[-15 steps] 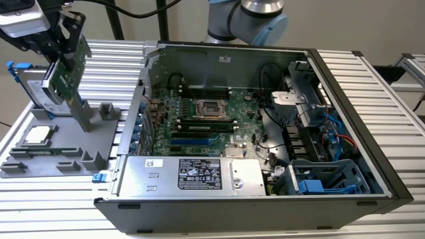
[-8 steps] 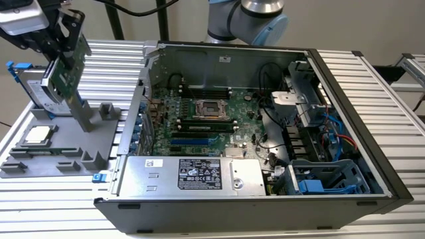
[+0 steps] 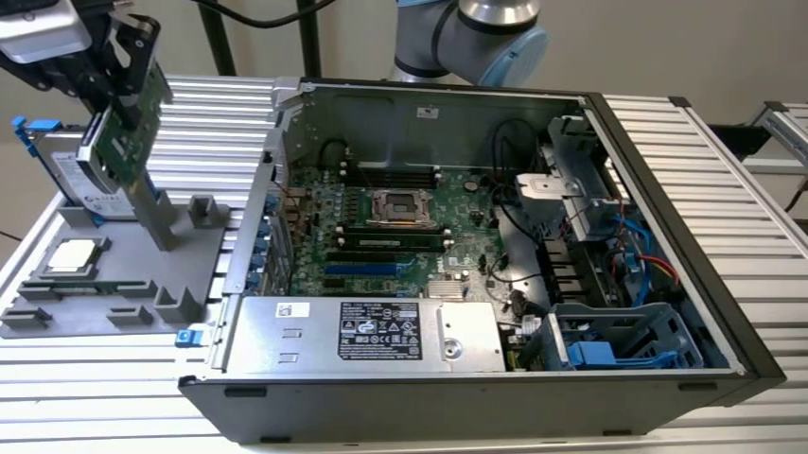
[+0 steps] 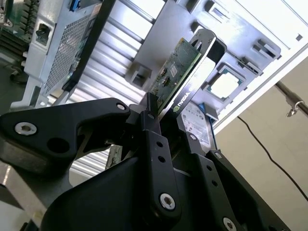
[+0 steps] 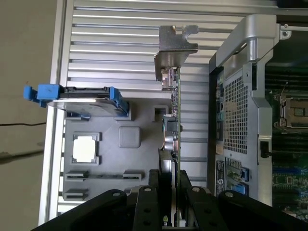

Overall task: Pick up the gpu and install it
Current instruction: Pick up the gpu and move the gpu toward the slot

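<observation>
A robotics lab — open computer case (image 3: 417,402) on slatted bench (image 3: 707,142).

A gpu (image 5: 177,120) of matt green circuit board carries a bright bare-metal bracket (image 5: 175,43). The gripper (image 5: 171,188) is matt black. The bench (image 3: 707,151) is ribbed satin silver metal, the tray (image 3: 139,274) smooth matt grey plastic, and the drive (image 5: 82,98) has a blue plastic frame.

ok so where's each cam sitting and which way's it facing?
Exterior view: off the arm, looking down into the open computer case and the parts tray; the arm's joint and the gripper show.
First wrist view: at the wrist, looking past the fingers along the gpu onto the tray.
Second wrist view: at the wrist, looking obliquely past the fingers across the gpu's face.
Shared: all show the gripper shut on the gpu, the hard drive, the CPU.
</observation>
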`<control>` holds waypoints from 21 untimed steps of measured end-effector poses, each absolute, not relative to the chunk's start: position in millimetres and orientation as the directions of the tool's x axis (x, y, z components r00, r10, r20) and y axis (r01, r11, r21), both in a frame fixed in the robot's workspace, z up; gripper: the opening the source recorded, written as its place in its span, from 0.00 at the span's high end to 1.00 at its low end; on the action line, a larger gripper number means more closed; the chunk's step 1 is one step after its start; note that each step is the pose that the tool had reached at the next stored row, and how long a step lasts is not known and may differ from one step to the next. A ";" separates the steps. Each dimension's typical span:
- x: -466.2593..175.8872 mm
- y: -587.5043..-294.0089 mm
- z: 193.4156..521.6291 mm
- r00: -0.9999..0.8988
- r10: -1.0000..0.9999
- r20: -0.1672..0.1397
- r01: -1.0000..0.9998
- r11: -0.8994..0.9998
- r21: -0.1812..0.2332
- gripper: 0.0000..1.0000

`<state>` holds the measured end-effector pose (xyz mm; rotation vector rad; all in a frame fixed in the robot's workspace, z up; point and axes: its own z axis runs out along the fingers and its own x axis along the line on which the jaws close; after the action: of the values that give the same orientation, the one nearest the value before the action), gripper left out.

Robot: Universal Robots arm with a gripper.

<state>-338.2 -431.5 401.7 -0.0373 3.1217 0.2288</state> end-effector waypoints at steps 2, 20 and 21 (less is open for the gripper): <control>-338.2 -431.5 402.3 -1.000 -0.023 -0.013 -0.025 0.989 0.146 1.00; -332.9 -431.4 405.5 -1.000 -0.005 -0.025 -0.009 0.989 0.147 1.00; -331.2 -431.4 405.5 -1.000 -0.002 -0.025 -0.006 0.989 0.147 1.00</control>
<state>-331.2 -431.4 405.5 -0.0064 3.1080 0.2296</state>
